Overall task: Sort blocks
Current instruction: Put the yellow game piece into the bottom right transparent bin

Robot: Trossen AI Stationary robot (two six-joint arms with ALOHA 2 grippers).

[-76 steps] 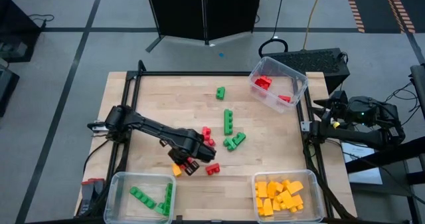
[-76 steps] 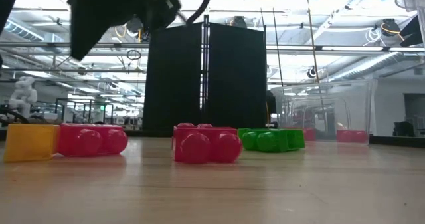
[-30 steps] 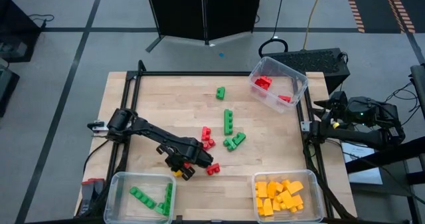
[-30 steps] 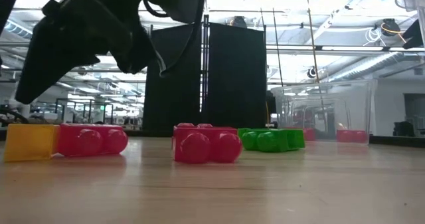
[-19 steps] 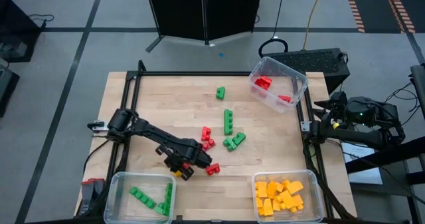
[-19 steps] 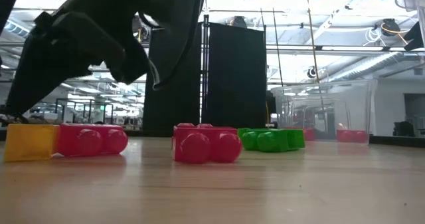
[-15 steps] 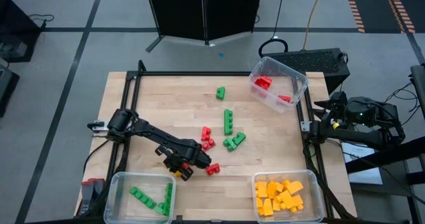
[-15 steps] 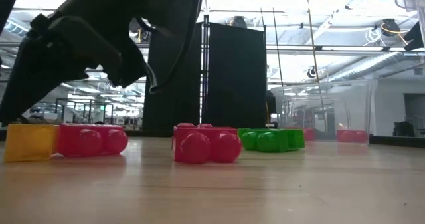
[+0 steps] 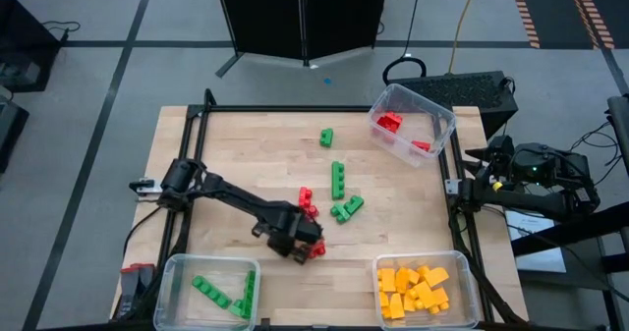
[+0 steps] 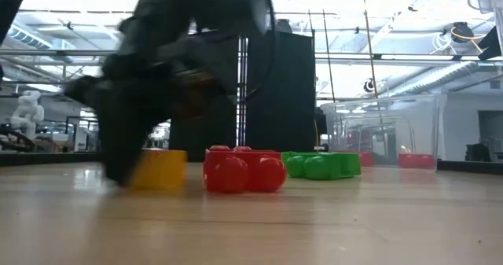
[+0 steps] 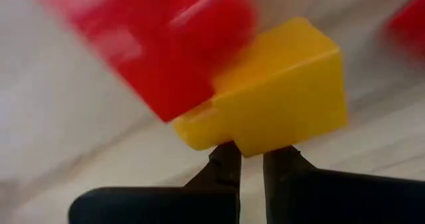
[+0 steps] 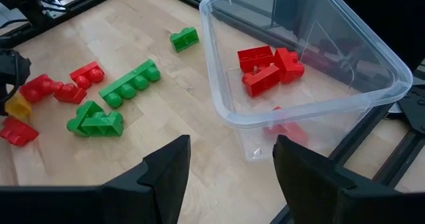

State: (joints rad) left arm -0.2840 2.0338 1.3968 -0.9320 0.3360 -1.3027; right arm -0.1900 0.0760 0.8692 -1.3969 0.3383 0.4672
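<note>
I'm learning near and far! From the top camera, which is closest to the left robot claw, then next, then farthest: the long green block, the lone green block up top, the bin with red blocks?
From the left gripper:
1. Long green block, mid-table.
2. Lone green block, farther back.
3. Bin with red blocks, far right corner.

Three clear bins [image 9: 411, 123] (one per colour), two arms [image 9: 231, 197], and blocks [image 9: 337, 179] in three colours: red, green, yellow.

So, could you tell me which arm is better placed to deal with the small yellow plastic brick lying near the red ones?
Left. The left gripper is shut right at the yellow plastic brick, while the right gripper waits open by the clear plastic bin across the table.
</note>
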